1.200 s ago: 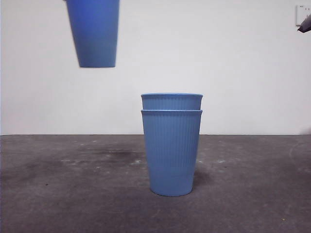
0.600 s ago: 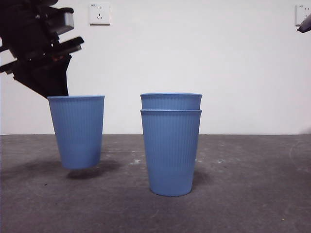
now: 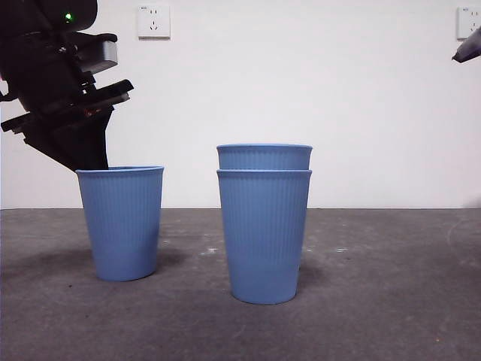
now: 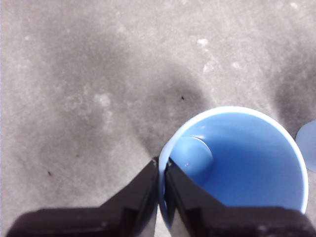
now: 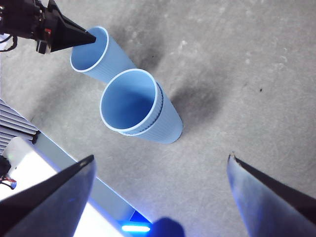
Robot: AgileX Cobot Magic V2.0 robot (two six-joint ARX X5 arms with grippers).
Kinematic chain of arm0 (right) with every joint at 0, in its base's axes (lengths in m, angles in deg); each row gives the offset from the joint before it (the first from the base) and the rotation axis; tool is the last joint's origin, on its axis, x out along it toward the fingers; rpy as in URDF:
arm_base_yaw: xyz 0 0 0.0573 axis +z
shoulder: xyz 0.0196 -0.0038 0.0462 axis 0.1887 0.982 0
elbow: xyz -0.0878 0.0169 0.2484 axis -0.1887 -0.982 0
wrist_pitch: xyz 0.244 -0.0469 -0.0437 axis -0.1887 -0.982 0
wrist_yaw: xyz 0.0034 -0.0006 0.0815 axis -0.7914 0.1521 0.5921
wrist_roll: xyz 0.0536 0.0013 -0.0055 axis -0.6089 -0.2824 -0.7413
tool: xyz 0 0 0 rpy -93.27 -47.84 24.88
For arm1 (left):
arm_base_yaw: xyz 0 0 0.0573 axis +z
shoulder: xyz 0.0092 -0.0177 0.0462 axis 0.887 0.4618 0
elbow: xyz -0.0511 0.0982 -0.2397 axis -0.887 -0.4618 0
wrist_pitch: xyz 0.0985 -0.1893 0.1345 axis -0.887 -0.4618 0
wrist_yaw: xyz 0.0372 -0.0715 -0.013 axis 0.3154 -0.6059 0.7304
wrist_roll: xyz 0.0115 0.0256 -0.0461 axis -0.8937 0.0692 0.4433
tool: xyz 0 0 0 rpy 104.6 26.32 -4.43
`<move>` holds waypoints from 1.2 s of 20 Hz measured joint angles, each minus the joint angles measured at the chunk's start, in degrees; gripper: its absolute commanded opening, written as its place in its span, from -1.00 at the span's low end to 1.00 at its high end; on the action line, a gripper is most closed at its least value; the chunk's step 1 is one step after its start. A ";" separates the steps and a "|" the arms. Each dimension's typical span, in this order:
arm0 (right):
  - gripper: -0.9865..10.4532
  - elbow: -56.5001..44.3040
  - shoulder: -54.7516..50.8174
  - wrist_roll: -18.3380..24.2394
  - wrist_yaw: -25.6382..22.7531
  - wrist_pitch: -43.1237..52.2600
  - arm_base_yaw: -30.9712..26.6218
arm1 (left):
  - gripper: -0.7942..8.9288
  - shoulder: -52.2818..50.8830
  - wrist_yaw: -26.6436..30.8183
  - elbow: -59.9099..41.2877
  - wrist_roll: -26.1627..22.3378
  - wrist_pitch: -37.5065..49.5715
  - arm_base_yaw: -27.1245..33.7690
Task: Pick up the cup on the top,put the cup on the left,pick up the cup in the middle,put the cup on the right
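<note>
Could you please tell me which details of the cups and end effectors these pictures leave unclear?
- Left cup: left wrist view, the lower edge cuts off its near rim.
- Left end effector: front view, its tips are hidden behind that rim.
- Stacked cups: front view, the outer cup hides the inner one's body.
- Right end effector: front view shows only a corner tip.

Front view low, level; wrists overhead; all share cup (image 3: 122, 223).
</note>
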State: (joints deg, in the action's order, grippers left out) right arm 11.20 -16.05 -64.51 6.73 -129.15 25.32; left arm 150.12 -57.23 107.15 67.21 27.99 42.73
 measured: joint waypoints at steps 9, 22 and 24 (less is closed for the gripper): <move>-0.06 0.00 0.66 -1.38 -0.04 3.85 4.20 | -0.17 -0.31 0.00 0.02 0.50 -1.07 0.00; -0.23 0.42 21.77 -6.86 -7.82 16.96 16.81 | -0.17 -26.47 0.02 14.88 2.01 -17.97 0.00; -0.23 0.44 22.82 -7.15 -9.66 17.79 17.25 | -0.17 -29.29 0.02 16.63 2.01 -19.21 -0.02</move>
State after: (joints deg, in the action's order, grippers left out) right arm 11.64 6.77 -71.66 -2.93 -111.36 42.56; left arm 120.83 -57.21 123.78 69.22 8.78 42.71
